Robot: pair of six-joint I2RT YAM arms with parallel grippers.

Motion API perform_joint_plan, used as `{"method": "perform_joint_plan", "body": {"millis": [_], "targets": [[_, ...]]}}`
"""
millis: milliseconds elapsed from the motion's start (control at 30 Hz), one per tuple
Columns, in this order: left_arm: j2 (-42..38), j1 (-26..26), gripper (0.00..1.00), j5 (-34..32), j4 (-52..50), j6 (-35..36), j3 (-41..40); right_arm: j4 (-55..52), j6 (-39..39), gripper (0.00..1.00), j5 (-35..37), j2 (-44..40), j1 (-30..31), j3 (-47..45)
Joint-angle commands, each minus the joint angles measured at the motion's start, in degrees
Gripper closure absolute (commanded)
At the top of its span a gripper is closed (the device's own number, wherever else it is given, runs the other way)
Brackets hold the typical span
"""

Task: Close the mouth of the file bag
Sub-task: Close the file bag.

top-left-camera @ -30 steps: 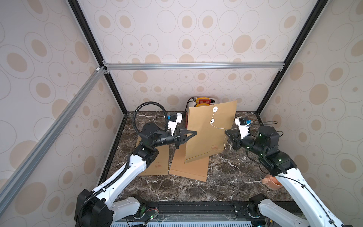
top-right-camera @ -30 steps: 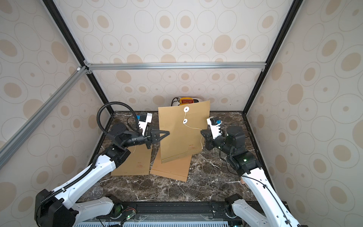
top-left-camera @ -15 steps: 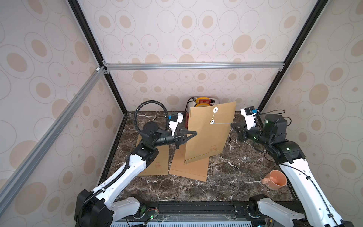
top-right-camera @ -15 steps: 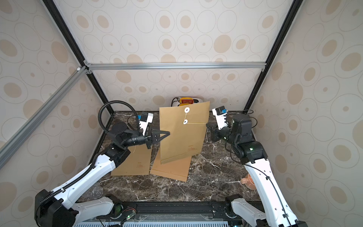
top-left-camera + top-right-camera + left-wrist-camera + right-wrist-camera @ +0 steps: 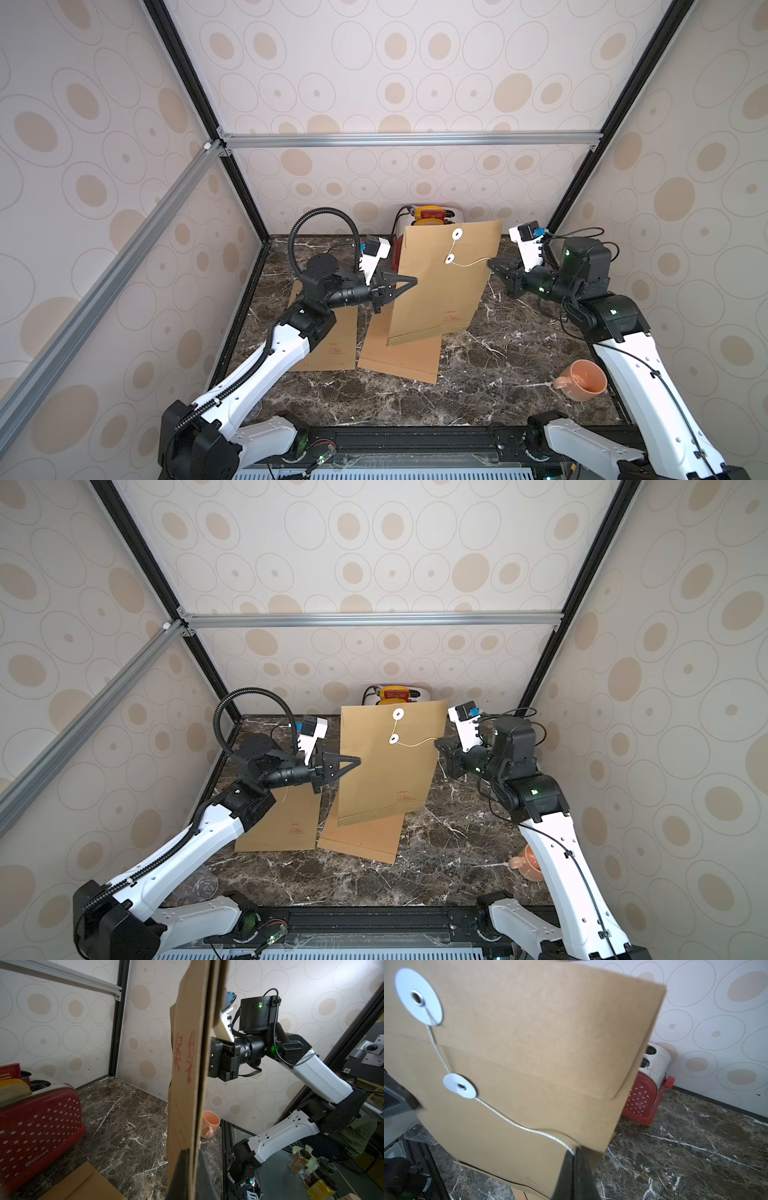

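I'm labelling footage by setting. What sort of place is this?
Likely a lab test booth, not a real home: wallpapered panels on an aluminium frame, a marble-look tabletop, and staged props such as a toaster and mug.

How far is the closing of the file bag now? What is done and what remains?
Done: the flap is folded down. In hand: the left tool holds the file bag upright, and the right tool pinches the string. Left: winding the string around the lower disc.
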Motion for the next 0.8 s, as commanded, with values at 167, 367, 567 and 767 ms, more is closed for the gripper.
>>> {"method": "perform_joint_plan", "body": {"millis": [167, 367, 567, 767], "targets": [[-0.3, -0.7, 1.00, -0.2, -3.2, 4.1, 3.5, -2.5, -1.8, 1.00, 0.4, 1.2, -0.4, 5.6], [-0.4, -0.7, 1.00, -0.2, -3.5, 4.3, 3.6, -4.1, -2.6, 1.00, 0.4, 4.6, -0.4, 10.5], [0.4, -1.0, 1.00, -0.5, -5.5, 5.0, 4.4, -4.2, -2.1, 1.00, 0.1, 7.0, -0.4, 14.2], [0.6, -1.1, 1.00, -0.7, -5.9, 5.2, 4.6, -5.2, -2.7, 1.00, 0.1, 9.3, -0.3, 17.6]]}}
